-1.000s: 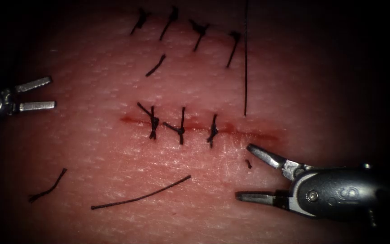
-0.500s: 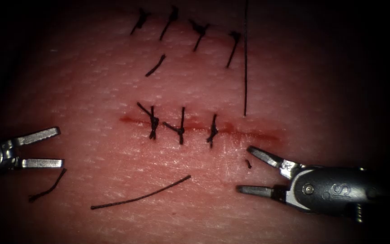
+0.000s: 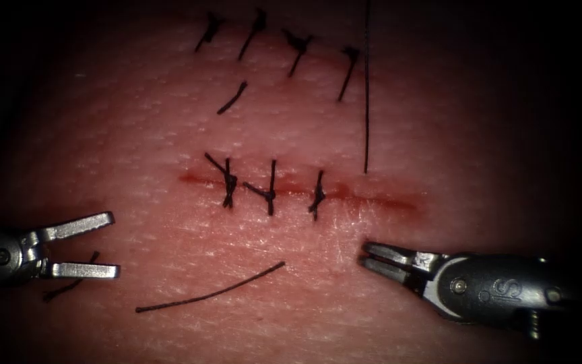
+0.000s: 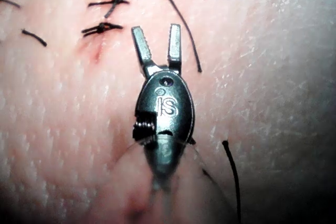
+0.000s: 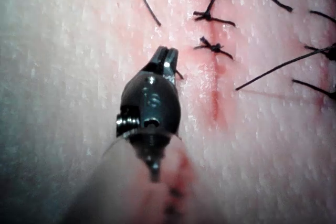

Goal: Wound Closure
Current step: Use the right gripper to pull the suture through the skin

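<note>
Pale pink tissue (image 3: 439,135), pebbled and faintly glistening, lies under my two tools, its edges falling off into darkness. The cut (image 3: 372,200) runs across it as a thin red line, three dark knotted stitches (image 3: 271,190) closing its left part. A long thread (image 3: 366,87) runs down to the tissue just above the cut's open right end. Loose cut ends of thread (image 3: 210,294) lie below. My left tool (image 3: 112,244) hovers with jaws parted, empty (a short thread scrap beneath it). My right tool (image 3: 365,255), jaws nearly closed, rests below the cut; whether it grips anything, I cannot tell.
</note>
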`<move>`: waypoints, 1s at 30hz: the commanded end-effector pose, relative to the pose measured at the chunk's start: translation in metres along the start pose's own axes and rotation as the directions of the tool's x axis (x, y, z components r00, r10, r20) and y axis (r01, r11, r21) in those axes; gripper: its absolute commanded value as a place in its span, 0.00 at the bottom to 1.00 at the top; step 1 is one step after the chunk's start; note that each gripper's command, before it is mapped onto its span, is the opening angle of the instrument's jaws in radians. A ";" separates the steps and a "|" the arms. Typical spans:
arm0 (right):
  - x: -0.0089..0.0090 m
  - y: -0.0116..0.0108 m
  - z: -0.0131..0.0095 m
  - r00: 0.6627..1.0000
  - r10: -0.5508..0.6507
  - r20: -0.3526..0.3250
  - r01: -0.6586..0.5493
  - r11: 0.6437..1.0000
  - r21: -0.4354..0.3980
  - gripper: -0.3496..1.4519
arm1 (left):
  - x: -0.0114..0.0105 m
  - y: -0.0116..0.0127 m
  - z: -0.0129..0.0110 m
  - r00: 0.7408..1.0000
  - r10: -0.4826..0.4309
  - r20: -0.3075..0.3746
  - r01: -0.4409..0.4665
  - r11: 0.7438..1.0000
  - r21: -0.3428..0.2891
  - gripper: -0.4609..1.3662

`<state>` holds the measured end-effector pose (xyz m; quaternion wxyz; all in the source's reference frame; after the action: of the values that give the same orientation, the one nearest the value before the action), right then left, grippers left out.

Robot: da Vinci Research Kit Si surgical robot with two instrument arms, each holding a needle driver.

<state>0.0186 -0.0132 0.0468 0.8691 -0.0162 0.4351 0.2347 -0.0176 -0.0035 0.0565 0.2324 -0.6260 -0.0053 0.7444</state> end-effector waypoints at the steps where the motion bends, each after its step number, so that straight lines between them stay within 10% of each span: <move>1: 0.0005 0.0000 -0.0004 1.000 0.005 0.003 -0.005 1.000 0.004 0.00 | 0.0000 -0.0001 0.0001 1.000 0.000 0.000 0.000 1.000 -0.004 0.36; 18: 0.0024 -0.0057 -0.0031 0.988 0.156 -0.012 -0.153 0.981 0.120 0.00 | -0.0004 -0.0012 0.0014 1.000 0.000 -0.006 -0.001 1.000 -0.011 0.33; 30: 0.0078 -0.0167 -0.0040 0.981 0.194 -0.018 -0.181 0.941 0.284 0.00 | -0.0006 -0.0013 0.0031 1.000 0.020 -0.007 -0.020 1.000 -0.005 0.34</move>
<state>0.0275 -0.0264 0.0348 0.8252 0.1457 0.4841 0.2520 -0.0200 -0.0017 0.0581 0.2229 -0.6299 -0.0005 0.7440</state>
